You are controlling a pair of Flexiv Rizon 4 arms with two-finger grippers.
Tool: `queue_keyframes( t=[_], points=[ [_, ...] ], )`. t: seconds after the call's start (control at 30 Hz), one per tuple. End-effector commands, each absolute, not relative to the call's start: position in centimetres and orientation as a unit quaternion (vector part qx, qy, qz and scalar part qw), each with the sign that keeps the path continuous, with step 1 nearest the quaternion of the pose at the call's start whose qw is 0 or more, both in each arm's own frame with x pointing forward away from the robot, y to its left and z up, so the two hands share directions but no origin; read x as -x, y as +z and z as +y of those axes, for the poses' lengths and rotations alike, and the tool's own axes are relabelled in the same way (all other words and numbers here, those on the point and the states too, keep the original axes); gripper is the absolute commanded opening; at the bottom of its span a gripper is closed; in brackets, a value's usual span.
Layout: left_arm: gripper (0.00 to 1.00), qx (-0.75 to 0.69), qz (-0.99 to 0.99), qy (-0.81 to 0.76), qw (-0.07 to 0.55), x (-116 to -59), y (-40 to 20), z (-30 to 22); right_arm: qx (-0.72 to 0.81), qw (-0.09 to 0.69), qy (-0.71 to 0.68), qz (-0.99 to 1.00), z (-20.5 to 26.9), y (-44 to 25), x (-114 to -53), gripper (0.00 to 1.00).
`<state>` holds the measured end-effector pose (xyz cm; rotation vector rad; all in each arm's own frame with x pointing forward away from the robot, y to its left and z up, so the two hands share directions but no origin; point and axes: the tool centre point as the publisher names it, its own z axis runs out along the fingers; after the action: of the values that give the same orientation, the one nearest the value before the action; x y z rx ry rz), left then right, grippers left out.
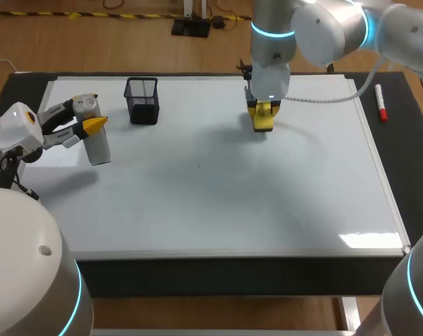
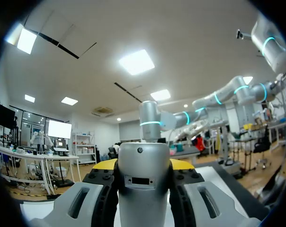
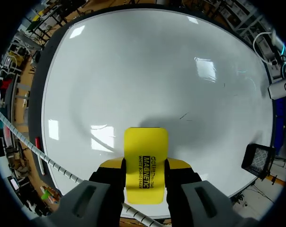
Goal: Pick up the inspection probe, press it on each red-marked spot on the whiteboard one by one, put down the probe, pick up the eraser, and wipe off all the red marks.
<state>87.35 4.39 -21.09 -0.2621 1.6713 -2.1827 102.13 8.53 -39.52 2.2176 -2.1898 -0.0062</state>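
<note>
R tool [image 3: 144, 166] clamps eraser [image 3: 145, 144], label [image 3: 146, 178] seen R wrist only; L tool [image 2: 143, 164] clamps probe [image 2: 144, 191].

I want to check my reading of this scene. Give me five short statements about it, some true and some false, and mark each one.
1. The right fingers grip a yellow eraser. True.
2. The left fingers hold nothing. False: they are shut on a grey probe.
3. The black mesh cup lies on its side. False: it stands upright on the whiteboard, near its far left corner.
4. A red marker lies on the dark table, to the right of the whiteboard. True.
5. Large red marks cover the whiteboard. False: no red marks show on it in these views.
</note>
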Motion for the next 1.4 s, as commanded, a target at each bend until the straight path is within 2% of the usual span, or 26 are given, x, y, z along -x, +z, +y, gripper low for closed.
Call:
queue_keyframes(
  t=[0.03,1.0,1.03,1.07,1.4],
  points=[
    [0.00,0.093,0.594,-0.776,0.189,-87.3,-21.0,4.4,-0.712,0.031,-0.013,-0.702,8.5,-39.6,-103.4,0.00],
    [0.00,0.093,0.594,-0.776,0.189,-87.3,-21.0,4.4,-0.709,0.063,-0.036,-0.701,7.6,-42.2,-106.1,0.00],
    [0.00,0.093,0.594,-0.776,0.189,-87.3,-21.0,4.4,-0.709,0.064,-0.033,-0.701,7.6,-42.2,-106.2,0.25],
    [0.00,0.093,0.594,-0.776,0.189,-87.3,-21.0,4.4,-0.710,0.063,-0.033,-0.701,7.6,-42.2,-106.2,1.00],
    [0.00,0.093,0.594,-0.776,0.189,-87.3,-21.0,4.4,-0.690,0.043,-0.032,-0.722,6.9,-40.8,-105.3,1.00]
  ],
)
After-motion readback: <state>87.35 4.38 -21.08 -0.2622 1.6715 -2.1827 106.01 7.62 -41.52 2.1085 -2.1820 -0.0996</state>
